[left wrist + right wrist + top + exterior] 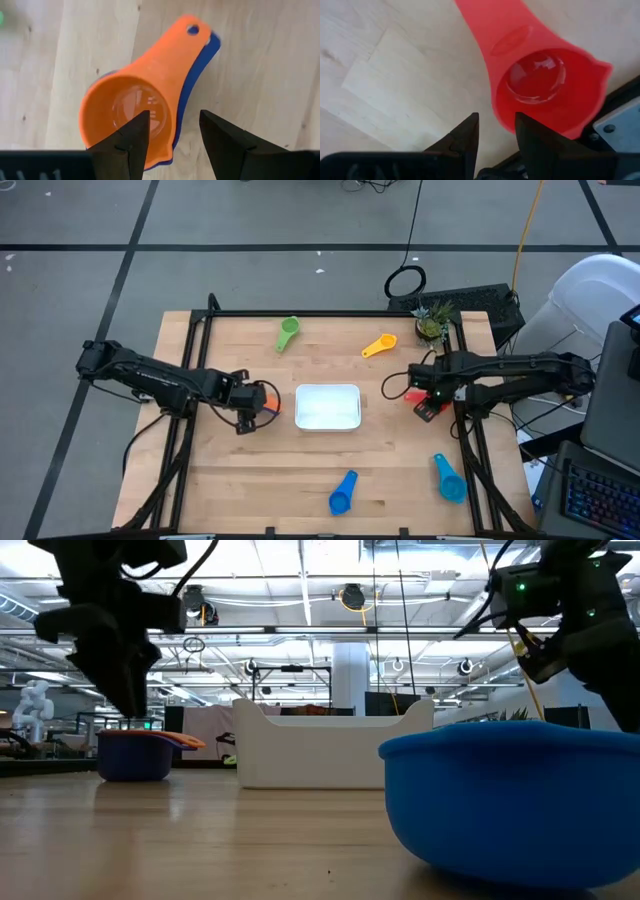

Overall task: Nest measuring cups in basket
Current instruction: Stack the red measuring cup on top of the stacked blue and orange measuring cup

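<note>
An orange measuring cup (pixel 135 95) sits nested in a dark blue one (pixel 200 70) on the table, left of the white basket (pixel 300 408). My left gripper (pixel 172 117) is open just above this pair (pixel 135 752), one finger over the orange bowl and one outside its rim. My right gripper (pixel 495 120) is open with a narrow gap over a red cup (pixel 550 85) that lies on the table right of the basket. Green (pixel 288 332), yellow (pixel 380 345), blue (pixel 343 492) and light blue (pixel 449 478) cups lie apart on the table.
A small potted plant (pixel 432 320) stands at the far right corner. The table's black frame rails (pixel 300 313) run along the far and side edges. The blue cup fills the low view's foreground (pixel 510 800). Bare wood lies between the basket and the near cups.
</note>
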Tool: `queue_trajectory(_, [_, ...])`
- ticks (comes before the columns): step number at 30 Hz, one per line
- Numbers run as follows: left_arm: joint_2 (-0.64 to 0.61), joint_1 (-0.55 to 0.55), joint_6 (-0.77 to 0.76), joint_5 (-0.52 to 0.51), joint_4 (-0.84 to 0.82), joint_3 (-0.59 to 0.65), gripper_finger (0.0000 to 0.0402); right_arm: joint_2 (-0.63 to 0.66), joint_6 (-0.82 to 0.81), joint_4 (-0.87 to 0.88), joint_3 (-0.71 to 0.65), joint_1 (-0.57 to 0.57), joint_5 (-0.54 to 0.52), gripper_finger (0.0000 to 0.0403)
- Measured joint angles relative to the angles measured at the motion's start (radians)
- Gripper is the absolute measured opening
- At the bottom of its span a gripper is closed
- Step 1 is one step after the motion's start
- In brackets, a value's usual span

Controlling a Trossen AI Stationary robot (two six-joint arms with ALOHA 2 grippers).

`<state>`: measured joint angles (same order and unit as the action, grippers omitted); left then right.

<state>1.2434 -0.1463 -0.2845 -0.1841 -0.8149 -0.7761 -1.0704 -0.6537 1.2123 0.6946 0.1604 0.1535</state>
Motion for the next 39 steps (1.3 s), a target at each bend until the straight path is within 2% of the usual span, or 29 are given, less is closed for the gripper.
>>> queue_trajectory(5, [0.000, 0.000, 0.019, -0.004, 0.000, -0.056, 0.0177, -0.055, 0.002, -0.045, -0.037, -0.028, -0.005, 0.0121])
queue_trajectory(12, [0.000, 0.000, 0.040, -0.065, 0.001, -0.105, 0.0177, -0.104, 0.033, -0.097, -0.057, -0.032, -0.083, 0.0115])
queue_trajectory(14, [0.000, 0.000, 0.040, -0.082, 0.000, -0.106, 0.0177, -0.108, 0.052, -0.097, -0.057, -0.032, -0.093, 0.0095])
queue_trajectory(18, [0.000, 0.000, 0.036, -0.116, 0.003, -0.106, 0.0177, -0.114, 0.109, -0.114, -0.057, -0.032, -0.101, 0.0017])
queue_trajectory(23, [0.000, 0.000, 0.030, -0.137, 0.004, -0.106, 0.0177, -0.114, 0.175, -0.146, -0.044, -0.038, -0.154, 0.0004])
queue_trajectory(27, [-0.001, 0.000, 0.062, -0.151, 0.005, -0.105, 0.0177, -0.114, 0.276, -0.163, 0.032, -0.076, -0.188, 0.0002])
queue_trajectory(32, [-0.016, 0.000, 0.124, -0.223, 0.038, -0.105, 0.0177, -0.114, 0.393, -0.180, 0.184, -0.136, -0.290, 0.0001])
queue_trajectory(37, [-0.067, 0.000, 0.215, -0.238, 0.161, -0.105, 0.0177, -0.114, 0.533, -0.281, 0.337, -0.176, -0.270, 0.0001])
queue_trajectory(39, [-0.096, -0.001, 0.279, -0.236, 0.259, -0.105, 0.0177, -0.114, 0.576, -0.362, 0.382, -0.178, -0.219, 0.0001])
